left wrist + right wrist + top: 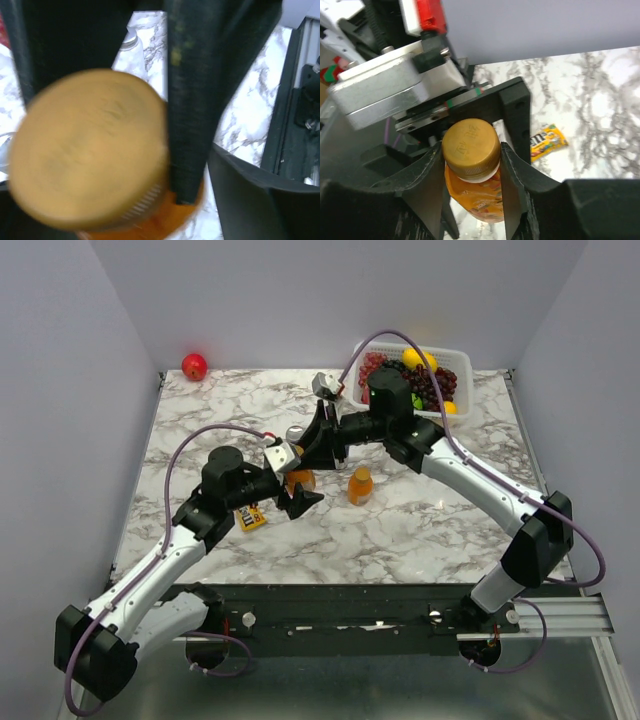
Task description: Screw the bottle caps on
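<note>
1 ribbed round gold cap [471, 147] tops orange bottle [476, 199].

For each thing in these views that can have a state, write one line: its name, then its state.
Bottle: upright, cap on.
Cap: on the bottle, gripped.
Right end effector: shut on cap.
Left end effector: looks open, around the bottle.
Second bottle: upright, looks capped, untouched.
Basket: holding fruit.

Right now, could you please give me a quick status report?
Right gripper clamped on orange cap atop bottle. Left gripper at same bottle, grip unclear. Candy packet nearby, not obstructing.
</note>
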`<move>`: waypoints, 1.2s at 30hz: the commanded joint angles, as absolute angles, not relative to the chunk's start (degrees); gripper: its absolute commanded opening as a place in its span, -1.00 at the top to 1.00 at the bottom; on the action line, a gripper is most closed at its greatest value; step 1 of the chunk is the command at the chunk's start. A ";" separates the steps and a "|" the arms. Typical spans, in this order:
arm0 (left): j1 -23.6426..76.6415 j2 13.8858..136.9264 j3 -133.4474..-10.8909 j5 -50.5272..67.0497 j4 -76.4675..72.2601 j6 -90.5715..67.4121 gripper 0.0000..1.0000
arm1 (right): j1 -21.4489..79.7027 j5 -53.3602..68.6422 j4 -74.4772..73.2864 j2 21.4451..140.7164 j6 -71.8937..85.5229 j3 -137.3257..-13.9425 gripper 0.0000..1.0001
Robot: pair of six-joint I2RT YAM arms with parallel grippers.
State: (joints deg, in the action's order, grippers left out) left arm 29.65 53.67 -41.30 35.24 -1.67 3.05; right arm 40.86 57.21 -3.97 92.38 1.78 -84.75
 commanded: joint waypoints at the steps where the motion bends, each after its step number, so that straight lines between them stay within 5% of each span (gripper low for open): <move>1: 28.83 49.68 -37.89 30.07 2.01 7.98 -0.97 | 38.33 53.44 -4.92 89.48 -2.89 -83.95 0.59; 9: 21.89 38.85 -32.69 20.74 9.58 12.48 -0.97 | 25.76 49.93 -1.42 77.80 -7.03 -69.28 0.60; 17: 21.71 45.96 -35.06 18.55 6.60 11.16 -0.97 | 17.06 48.60 7.90 65.14 -12.48 -46.52 0.58; 25: 21.09 54.48 -39.11 17.75 7.65 15.38 -0.97 | 8.01 53.69 23.63 65.82 -11.51 -30.26 0.57; 32: 21.01 59.76 -40.43 15.39 6.16 18.89 -0.97 | 6.42 58.88 29.89 67.58 -12.57 -29.26 0.54; 36: 21.01 61.78 -42.45 15.03 6.50 19.95 -0.97 | 6.42 60.55 15.26 69.61 -18.61 -34.44 0.50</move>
